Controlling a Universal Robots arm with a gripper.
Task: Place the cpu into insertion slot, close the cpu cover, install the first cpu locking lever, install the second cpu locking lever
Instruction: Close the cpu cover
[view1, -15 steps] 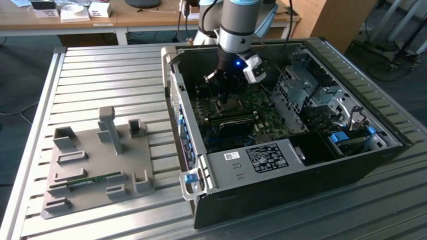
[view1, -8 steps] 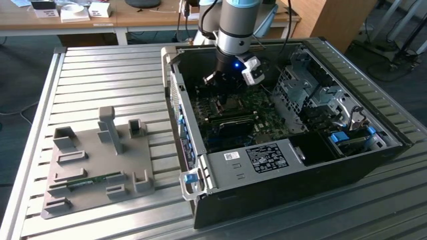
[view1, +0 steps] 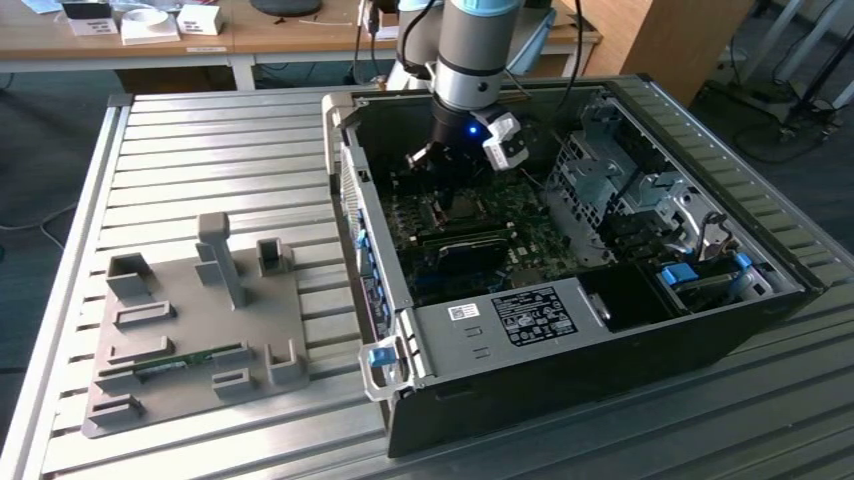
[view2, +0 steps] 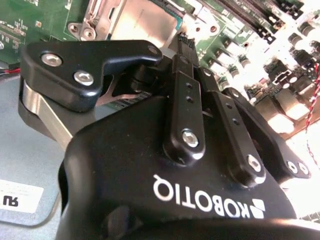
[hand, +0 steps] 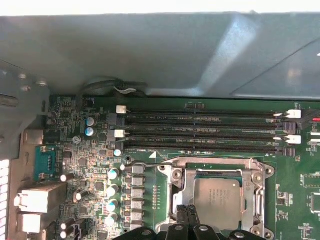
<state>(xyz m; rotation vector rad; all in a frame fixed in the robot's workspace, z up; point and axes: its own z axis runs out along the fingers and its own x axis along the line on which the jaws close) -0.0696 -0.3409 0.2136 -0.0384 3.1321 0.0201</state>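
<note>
The cpu (hand: 218, 202) lies flat in the socket on the green motherboard, its silvery top facing up, and part of it also shows in the second wrist view (view2: 145, 22). The cpu cover (hand: 189, 187), a silvery metal frame, lies down around it. My gripper (hand: 187, 216) is shut, with its two black fingertips pressed together at the socket's edge beside the cover. I cannot make out anything between them. In the exterior view the gripper (view1: 441, 158) hangs inside the open computer case, above the socket (view1: 463, 207). The locking levers cannot be told apart from the frame.
Memory slots (hand: 205, 130) run beside the socket, with the grey case wall (hand: 150, 50) beyond them. A grey box with a white label (view1: 521, 315) and a metal drive cage (view1: 627, 190) crowd the case. A grey fixture plate (view1: 200, 320) sits on the slatted table.
</note>
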